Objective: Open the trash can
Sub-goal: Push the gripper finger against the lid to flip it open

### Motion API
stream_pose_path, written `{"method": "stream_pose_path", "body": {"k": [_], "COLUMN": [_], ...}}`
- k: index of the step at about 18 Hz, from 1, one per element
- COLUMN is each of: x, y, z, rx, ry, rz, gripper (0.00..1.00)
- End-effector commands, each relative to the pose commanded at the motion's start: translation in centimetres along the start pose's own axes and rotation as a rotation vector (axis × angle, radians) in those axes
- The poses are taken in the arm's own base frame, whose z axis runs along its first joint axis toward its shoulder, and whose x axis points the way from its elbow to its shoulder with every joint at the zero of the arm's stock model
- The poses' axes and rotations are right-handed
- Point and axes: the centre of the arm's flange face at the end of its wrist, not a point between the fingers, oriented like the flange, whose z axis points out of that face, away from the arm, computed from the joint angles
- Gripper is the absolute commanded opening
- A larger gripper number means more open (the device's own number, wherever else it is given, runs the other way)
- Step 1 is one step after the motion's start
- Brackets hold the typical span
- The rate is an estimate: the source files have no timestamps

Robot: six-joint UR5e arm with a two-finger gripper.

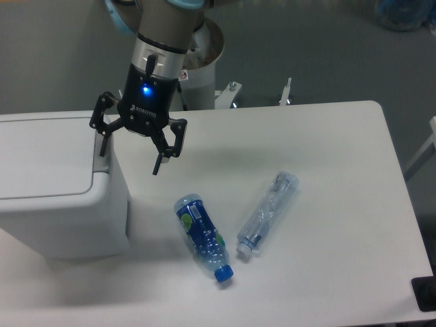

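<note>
The trash can (pixel 54 184) is a big boxy white bin at the left of the table, its flat lid (pixel 41 158) lying shut. My gripper (pixel 129 161) hangs open at the bin's right top edge. Its left finger (pixel 102 144) is over the lid's right border. Its right finger (pixel 158 163) hangs over the bare table to the right of the bin. Nothing is between the fingers.
A blue-labelled bottle (pixel 203 236) and a clear crushed bottle (pixel 268 212) lie on the white table (pixel 327 170) to the right of the bin. A black object (pixel 425 293) sits at the table's lower right corner.
</note>
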Motion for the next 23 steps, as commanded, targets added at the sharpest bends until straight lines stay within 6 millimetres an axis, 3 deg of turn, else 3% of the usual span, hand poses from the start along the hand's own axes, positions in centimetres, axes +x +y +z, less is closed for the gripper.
{"method": "stream_pose_path", "body": {"k": [23], "x": [-0.16], "y": [0.72], "z": [0.73], "rx": [-0.017], "ry": [0.004], "rz": [-0.002], "gripper": [1.0]}}
